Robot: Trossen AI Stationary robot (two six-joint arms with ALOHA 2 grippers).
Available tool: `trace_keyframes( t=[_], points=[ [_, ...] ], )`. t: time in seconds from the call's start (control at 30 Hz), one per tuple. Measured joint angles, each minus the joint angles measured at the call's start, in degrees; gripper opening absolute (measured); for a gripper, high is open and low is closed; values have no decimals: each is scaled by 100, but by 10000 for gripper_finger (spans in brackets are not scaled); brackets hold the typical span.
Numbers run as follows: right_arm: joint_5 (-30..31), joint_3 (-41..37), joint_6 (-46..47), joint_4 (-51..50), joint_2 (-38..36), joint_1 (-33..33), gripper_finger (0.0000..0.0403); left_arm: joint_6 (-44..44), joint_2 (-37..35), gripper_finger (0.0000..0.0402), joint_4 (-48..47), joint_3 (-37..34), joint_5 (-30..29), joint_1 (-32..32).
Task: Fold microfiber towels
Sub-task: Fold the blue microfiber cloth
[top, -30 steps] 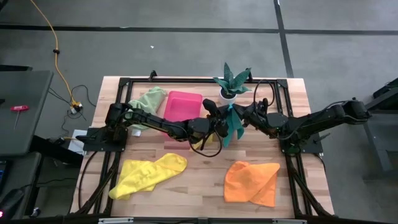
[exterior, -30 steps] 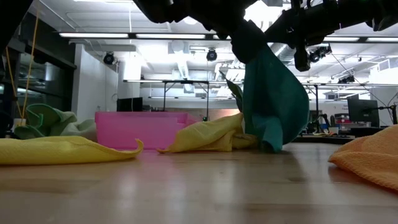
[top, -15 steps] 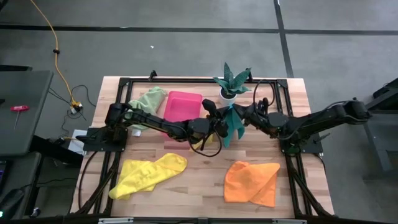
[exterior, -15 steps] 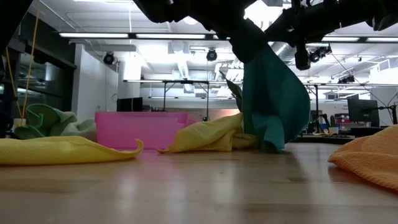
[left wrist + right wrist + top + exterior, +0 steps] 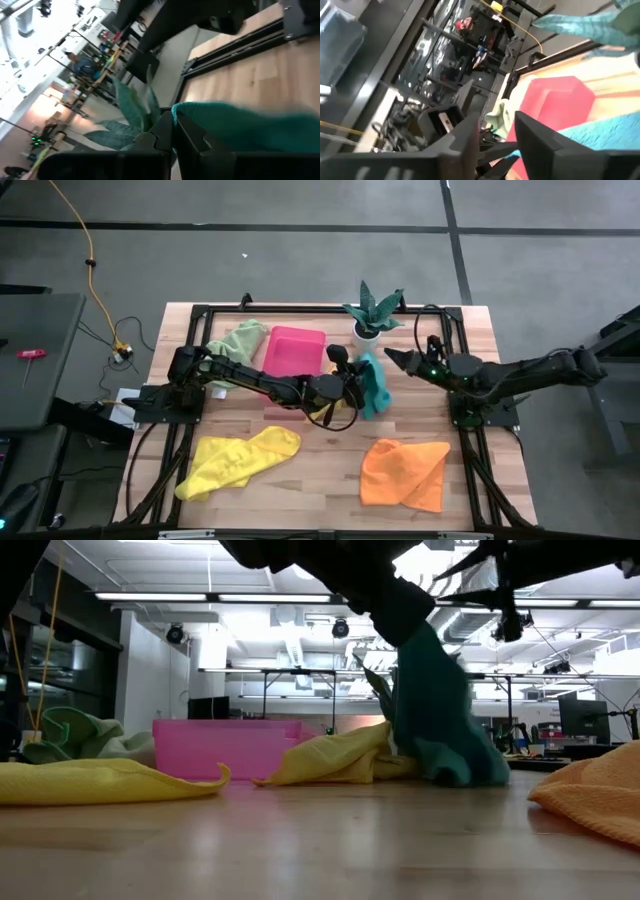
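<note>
A teal microfiber towel hangs from my left gripper over the table's middle, and the gripper is shut on it. The towel's lower part is heaped on the wood. My right gripper stands open just right of the towel, with nothing between its fingers. Under my left arm a yellow towel lies crumpled. Another yellow towel lies front left, an orange one front right. At the back left a pale green towel lies bunched. My left gripper pinches the teal towel at an upper edge between its two shut fingers, high above the table. One layer or several, I cannot tell. The towel hangs slack below the fingers, with its lower end resting on the table.
A pink tray stands behind my left arm. A potted plant stands at the back, close behind the teal towel. Black frame rails run along the table's back and sides. Bare wood shows between the front yellow and orange towels.
My right gripper has let go of the teal towel and is still just right of it. The towel, stretched between both grippers before, has dropped on that side. It now hangs from my left gripper alone and slumps onto the table.
</note>
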Motion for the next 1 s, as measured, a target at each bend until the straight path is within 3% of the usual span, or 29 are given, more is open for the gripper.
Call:
trace_keyframes(
  t=[0.2, 0.37, 0.5, 0.6, 0.8, 1.0],
  points=[
    [-247, 12, -490, -758, -581, -2, 171, -208, 1, 0, -130, 25, 117, 2],
    [-844, 690, -459, -3068, -545, 6, 171, -249, -52, 0, -342, 25, 198, 19],
    [-1335, 1311, -418, -4849, -81, 130, 166, -642, -213, 0, -870, 36, 479, 113],
    [-1556, 1533, -406, -5609, 345, 306, 165, -982, -333, 0, -1364, 60, 611, 238],
    [-1764, 1355, -27, -5726, 1255, 860, 165, -1893, -397, 0, -2791, 644, 1157, 502],
    [-1364, 1340, 191, -5267, 2233, 1377, 165, -2749, -399, 0, -3457, 1019, 2014, 748]
  ],
)
